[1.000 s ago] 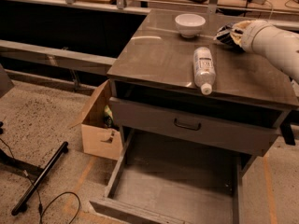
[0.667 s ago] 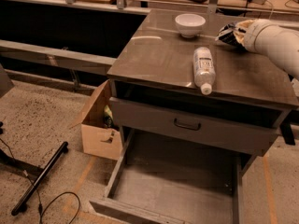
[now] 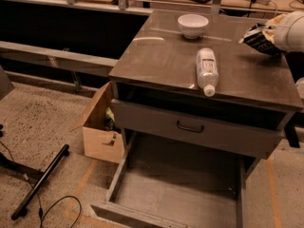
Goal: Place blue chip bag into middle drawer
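Camera view: the blue chip bag (image 3: 259, 38) is at the upper right of the frame, over the far right edge of the counter (image 3: 161, 56), right against the gripper (image 3: 275, 32). The gripper comes in from the right border on a white arm. It is clamped on the bag; the bag hangs above the counter.

The middle drawer (image 3: 185, 194) stands pulled out at the lower centre, its floor bare. It lies below the closed drawer front (image 3: 190, 126) with the black handle.

Judged step: carry the bag from the counter to the drawer.

- Lift the bag clear of the counter edge before moving toward the bottom of the frame.
- Pass right of the clear bottle (image 3: 207, 70), which lies on its side near the front edge and could roll if nudged.
- Lower past the protruding drawer front and release low over the open floor.

The white bowl (image 3: 193, 24) at the back is well out of the path.
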Available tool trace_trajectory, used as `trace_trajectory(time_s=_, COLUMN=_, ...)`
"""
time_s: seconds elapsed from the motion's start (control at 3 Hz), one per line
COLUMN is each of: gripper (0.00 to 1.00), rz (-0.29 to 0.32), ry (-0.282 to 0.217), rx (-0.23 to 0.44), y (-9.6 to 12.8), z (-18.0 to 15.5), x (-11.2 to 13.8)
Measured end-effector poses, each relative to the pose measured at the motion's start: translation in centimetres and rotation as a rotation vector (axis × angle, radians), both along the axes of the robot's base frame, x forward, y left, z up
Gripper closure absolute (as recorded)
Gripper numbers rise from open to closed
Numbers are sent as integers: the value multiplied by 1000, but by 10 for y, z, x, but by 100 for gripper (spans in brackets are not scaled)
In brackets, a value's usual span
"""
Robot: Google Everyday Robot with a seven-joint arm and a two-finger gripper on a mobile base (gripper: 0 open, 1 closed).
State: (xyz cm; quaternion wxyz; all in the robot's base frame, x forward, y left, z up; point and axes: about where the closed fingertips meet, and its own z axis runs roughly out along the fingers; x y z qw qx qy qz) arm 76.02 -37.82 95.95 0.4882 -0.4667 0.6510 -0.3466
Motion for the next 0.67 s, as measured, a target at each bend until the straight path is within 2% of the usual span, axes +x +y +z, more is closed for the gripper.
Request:
trace_trajectory(time_s=0.33, gripper=100, rz=-72, ry=115, rx=48, y=-1, z=7, x=-56)
trace_trajectory(time_s=0.67, gripper=100, rz=-91, ry=259, rx=103, y=19, z=5, x=-119)
